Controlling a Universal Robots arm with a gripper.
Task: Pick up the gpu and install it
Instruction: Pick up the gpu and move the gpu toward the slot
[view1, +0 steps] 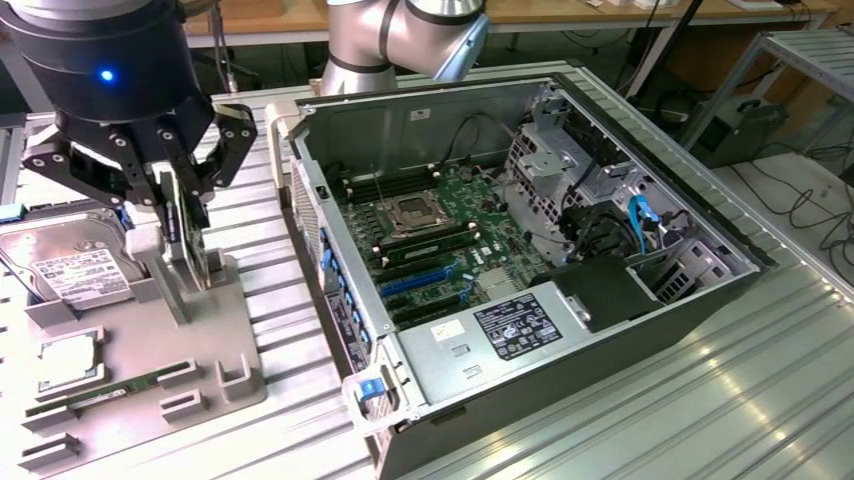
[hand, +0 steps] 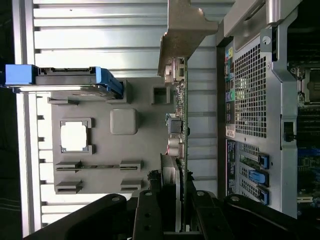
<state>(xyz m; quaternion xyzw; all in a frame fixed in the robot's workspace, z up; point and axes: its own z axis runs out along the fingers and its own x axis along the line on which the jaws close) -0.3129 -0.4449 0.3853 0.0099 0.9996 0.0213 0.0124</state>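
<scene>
The gpu (view1: 187, 235) is a thin dark card standing on edge over the grey holder tray (view1: 147, 340) at the exterior view's left. My gripper (view1: 180, 200) comes down from above and is shut on the card's upper edge, one black finger on each face. In the wrist view the card (hand: 183, 125) runs edge-on away from the gripper (hand: 176, 202), with its pale metal bracket (hand: 185, 30) at the far end. Whether the card's lower edge is free of the tray I cannot tell.
The open computer case (view1: 400, 400) lies at the exterior view's right of the tray, its motherboard (view1: 441, 225) and blue slots (view1: 420, 285) exposed. On the tray are a hard drive (view1: 74, 265), a processor chip (view1: 67, 360) and a green memory stick (view1: 114, 392). Ribbed metal tabletop (view1: 694, 400) lies all around.
</scene>
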